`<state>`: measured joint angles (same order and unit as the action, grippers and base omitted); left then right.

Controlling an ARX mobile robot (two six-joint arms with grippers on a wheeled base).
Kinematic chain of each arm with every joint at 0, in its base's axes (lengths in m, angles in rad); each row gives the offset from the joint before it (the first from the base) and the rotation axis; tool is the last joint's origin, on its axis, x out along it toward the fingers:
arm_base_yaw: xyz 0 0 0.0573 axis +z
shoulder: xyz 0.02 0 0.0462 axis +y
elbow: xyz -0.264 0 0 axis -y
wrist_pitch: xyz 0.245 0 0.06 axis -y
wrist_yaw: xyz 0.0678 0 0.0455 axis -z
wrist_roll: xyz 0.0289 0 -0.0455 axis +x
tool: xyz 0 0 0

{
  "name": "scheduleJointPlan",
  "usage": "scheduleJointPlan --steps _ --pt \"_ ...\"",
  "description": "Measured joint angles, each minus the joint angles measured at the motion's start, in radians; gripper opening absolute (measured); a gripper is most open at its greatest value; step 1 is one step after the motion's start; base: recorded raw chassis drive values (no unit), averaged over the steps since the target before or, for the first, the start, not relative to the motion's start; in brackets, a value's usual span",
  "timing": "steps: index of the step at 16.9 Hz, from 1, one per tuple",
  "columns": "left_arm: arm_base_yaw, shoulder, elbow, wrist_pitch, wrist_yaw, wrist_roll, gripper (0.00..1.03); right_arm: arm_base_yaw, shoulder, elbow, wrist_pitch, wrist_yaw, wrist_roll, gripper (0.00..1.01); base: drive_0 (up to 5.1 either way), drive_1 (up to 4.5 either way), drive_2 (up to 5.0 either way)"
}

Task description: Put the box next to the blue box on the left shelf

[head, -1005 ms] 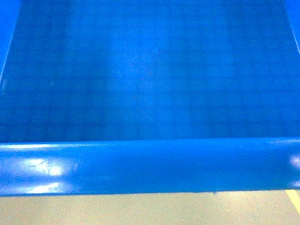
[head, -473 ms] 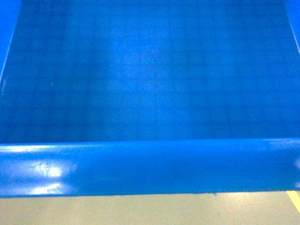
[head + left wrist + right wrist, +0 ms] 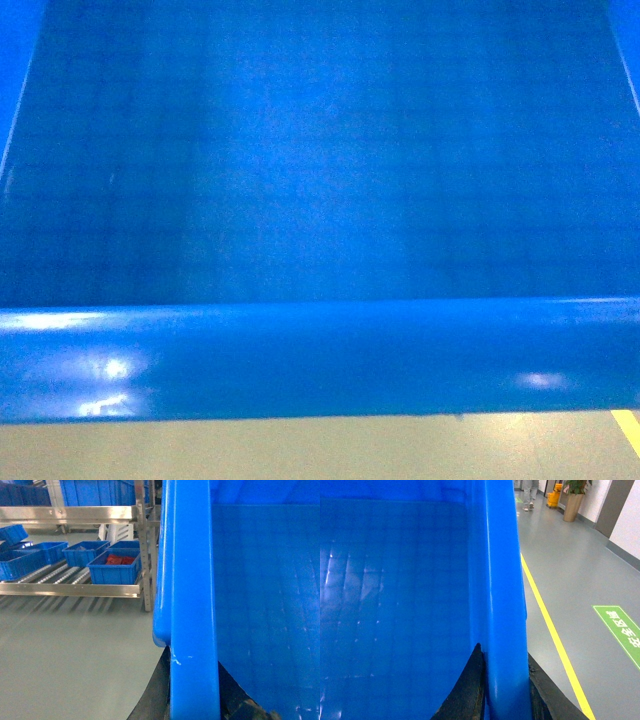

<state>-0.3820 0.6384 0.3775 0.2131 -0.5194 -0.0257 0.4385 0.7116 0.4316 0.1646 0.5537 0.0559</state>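
I carry the box (image 3: 320, 200) up in front of me, above the floor (image 3: 300, 450). My left gripper (image 3: 192, 700) clamps its left rim, my right gripper (image 3: 506, 695) its right rim.

Right claw (image 3: 506, 690) clamps box (image 3: 395, 590) rim.

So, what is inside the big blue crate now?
The crate looks empty: only its grid-embossed floor shows in all three views. The near corners beside the gripper fingers are covered, so I cannot see there.
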Motion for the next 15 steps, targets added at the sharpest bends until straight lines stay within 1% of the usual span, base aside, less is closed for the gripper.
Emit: scheduleJointPlan --steps 15 --pt "0.0 0.0 0.0 0.0 0.0 0.0 0.08 0.0 0.0 0.0 -0.002 0.0 0.0 0.12 -0.1 4.27 -4.4"
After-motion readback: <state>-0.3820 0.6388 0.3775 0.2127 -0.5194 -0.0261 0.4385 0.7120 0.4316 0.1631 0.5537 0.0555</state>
